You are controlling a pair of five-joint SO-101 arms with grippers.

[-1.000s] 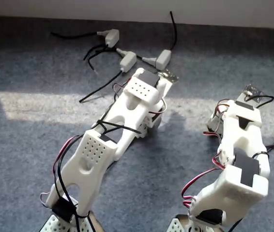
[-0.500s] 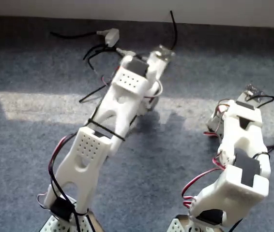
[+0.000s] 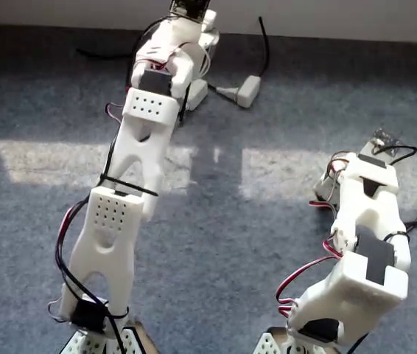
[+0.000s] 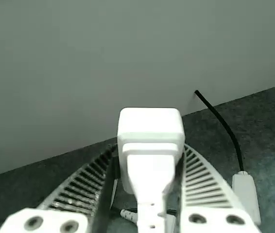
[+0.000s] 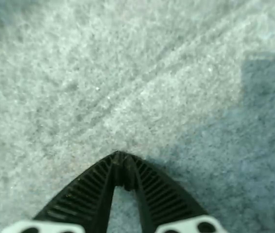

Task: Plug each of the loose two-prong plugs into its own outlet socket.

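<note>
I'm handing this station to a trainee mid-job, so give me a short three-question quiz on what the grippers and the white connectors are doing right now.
1. True or false: the right gripper is shut on a plug.
2. What sits between the fingers of the left gripper? A) a white plastic connector block; B) a red wire; C) nothing.
3. Fill in: the loose white connector with the black cable lies on the grey ____.
Key: 1 false, it is shut on nothing, above the grey carpet; 2 A; 3 carpet.
</note>
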